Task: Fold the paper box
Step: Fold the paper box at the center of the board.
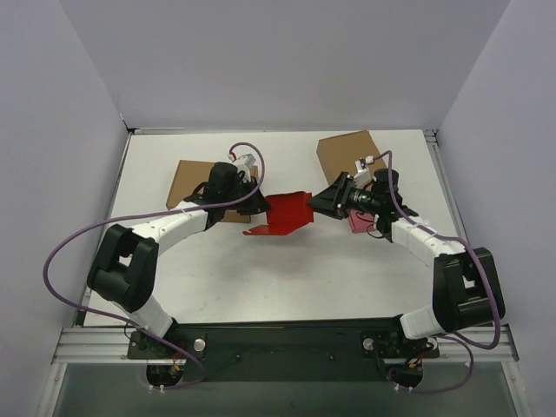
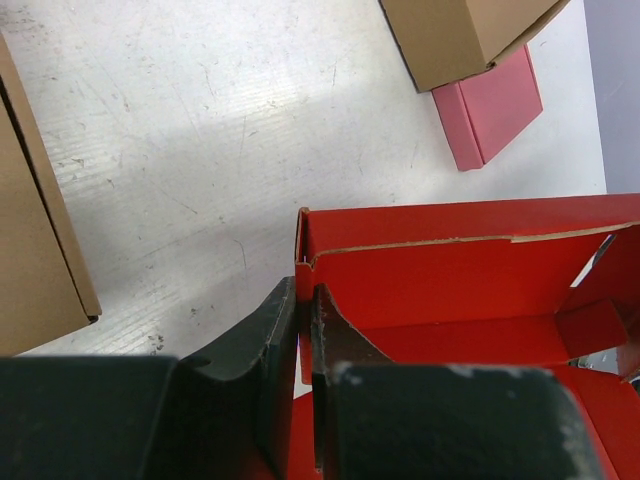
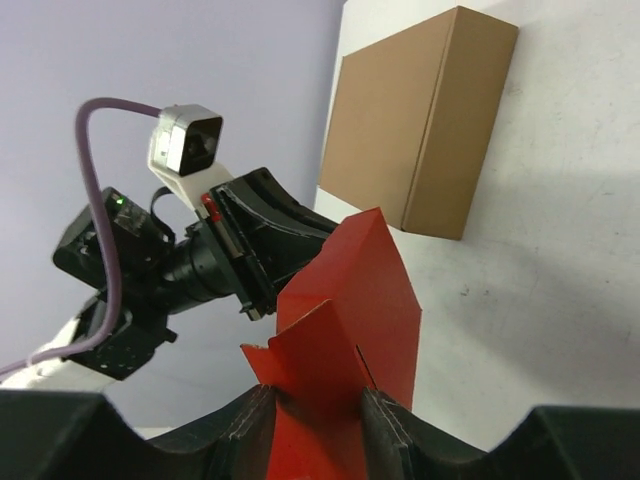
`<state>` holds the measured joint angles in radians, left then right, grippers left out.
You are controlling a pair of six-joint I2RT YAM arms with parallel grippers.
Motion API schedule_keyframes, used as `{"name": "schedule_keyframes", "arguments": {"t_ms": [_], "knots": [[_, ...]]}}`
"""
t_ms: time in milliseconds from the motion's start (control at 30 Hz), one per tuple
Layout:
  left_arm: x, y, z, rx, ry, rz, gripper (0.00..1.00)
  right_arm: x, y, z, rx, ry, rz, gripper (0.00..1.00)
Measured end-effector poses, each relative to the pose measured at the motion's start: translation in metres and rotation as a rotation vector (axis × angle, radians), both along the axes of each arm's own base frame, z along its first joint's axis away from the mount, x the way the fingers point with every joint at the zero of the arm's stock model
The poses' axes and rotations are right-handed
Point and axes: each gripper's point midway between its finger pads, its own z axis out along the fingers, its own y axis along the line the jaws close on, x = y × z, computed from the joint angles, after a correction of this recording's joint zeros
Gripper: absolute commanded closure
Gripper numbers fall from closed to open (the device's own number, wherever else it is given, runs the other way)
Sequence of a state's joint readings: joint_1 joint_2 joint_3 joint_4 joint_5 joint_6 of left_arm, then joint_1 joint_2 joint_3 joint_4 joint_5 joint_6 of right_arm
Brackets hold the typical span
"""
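The red paper box (image 1: 285, 214) sits partly folded at the table's middle, between my two grippers. In the left wrist view its open inside (image 2: 450, 290) shows, with walls raised. My left gripper (image 1: 258, 206) (image 2: 303, 292) is shut on the box's left wall, a thin red edge pinched between its fingers. My right gripper (image 1: 320, 207) (image 3: 318, 402) holds the opposite end: a folded red section (image 3: 345, 320) fills the gap and touches both fingers (image 3: 262, 412).
One brown cardboard box (image 1: 193, 184) (image 2: 35, 250) lies behind the left arm. Another (image 1: 352, 155) (image 2: 465, 30) (image 3: 420, 120) lies at the back right. A small pink box (image 1: 359, 222) (image 2: 490, 110) sits under the right arm. Grey walls enclose the table.
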<state>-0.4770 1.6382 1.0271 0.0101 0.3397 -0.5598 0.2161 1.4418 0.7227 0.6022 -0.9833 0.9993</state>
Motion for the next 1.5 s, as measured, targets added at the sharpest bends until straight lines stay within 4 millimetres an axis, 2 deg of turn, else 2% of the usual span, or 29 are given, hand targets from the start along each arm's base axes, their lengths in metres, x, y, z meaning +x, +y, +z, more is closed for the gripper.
{"name": "schedule_keyframes", "arguments": {"t_ms": [300, 533, 1000, 1100, 1300, 1500], "knots": [[-0.002, 0.002, 0.004, 0.036, -0.032, 0.003, 1.0, 0.008, 0.0, -0.015, -0.233, -0.033, -0.009, 0.6], [-0.008, -0.003, 0.003, 0.069, -0.049, -0.019, 1.0, 0.006, -0.005, -0.028, -0.391, -0.044, -0.006, 0.64], [-0.017, -0.007, 0.004, 0.137, -0.093, -0.034, 1.0, 0.003, -0.011, -0.05, -0.568, -0.032, 0.009, 0.67], [-0.021, -0.007, 0.004, 0.151, -0.094, -0.037, 1.0, 0.003, -0.013, -0.056, -0.595, -0.024, 0.008, 0.72], [-0.023, -0.009, 0.01, 0.165, -0.12, -0.039, 1.0, 0.007, -0.018, -0.063, -0.66, -0.018, -0.008, 0.9], [-0.026, -0.01, 0.016, 0.204, -0.147, -0.04, 1.0, 0.011, -0.02, -0.073, -0.745, -0.02, -0.013, 1.0]]}}
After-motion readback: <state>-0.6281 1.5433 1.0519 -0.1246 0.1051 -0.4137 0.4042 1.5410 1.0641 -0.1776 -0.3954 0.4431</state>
